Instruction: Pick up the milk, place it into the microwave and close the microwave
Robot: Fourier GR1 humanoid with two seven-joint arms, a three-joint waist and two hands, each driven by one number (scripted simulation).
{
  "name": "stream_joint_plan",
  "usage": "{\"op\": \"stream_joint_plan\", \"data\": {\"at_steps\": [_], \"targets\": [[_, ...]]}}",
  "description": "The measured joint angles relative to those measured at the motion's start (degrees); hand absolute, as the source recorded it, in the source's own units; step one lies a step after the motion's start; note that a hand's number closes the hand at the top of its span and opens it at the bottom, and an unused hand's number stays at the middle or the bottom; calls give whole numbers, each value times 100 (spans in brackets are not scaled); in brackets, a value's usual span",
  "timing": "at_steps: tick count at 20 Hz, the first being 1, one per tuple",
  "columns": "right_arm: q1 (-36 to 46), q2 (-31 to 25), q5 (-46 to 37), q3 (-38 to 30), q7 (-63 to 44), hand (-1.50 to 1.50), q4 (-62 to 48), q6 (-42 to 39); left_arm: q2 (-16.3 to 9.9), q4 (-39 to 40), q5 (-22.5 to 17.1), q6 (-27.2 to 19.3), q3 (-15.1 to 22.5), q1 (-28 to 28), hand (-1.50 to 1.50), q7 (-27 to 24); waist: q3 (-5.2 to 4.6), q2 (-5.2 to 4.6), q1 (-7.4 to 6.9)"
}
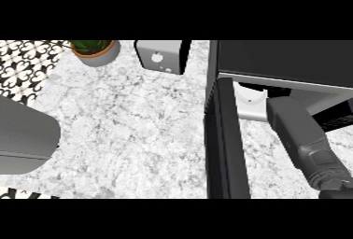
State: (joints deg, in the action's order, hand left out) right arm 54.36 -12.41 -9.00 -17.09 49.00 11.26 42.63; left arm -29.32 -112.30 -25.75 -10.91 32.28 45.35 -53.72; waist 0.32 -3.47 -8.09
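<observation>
Milk carton [250,100], white with a folded top, sits inside the microwave [283,60] behind its open door [224,140]. Right forearm [303,140] extends into the cavity; its hand is hidden, state indeterminate. Left forearm [24,135] rests over the marble tabletop [131,121].

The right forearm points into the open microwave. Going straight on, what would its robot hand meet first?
Probably the white milk, just beyond the right forearm's tip at the microwave's mouth, beside the open door. The robot hand itself is hidden, so depth is unclear.
</observation>
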Motion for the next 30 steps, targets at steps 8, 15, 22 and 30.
{"op": "stream_joint_plan", "data": {"at_steps": [8, 15, 22, 30], "targets": [[-169, -371, -704, 451, -1177, -150, -751, 1359, -15, 12, 26, 15, -53, -130, -150, 43, -103, -98, -186], [14, -184, -1296, 1001, -1534, -150, -912, 1284, -28, 118, 50, 42, -87, -265, -150, 91, -39, -64, -234], [218, 171, -1423, 1138, -1355, -150, -925, 660, -6, 232, 36, 64, -122, -339, -150, 108, -1, -35, -175], [178, 440, -1297, 1006, -1076, -150, -824, -9, 65, 279, 68, 59, -135, -422, -150, 93, 6, -39, -53]]}}
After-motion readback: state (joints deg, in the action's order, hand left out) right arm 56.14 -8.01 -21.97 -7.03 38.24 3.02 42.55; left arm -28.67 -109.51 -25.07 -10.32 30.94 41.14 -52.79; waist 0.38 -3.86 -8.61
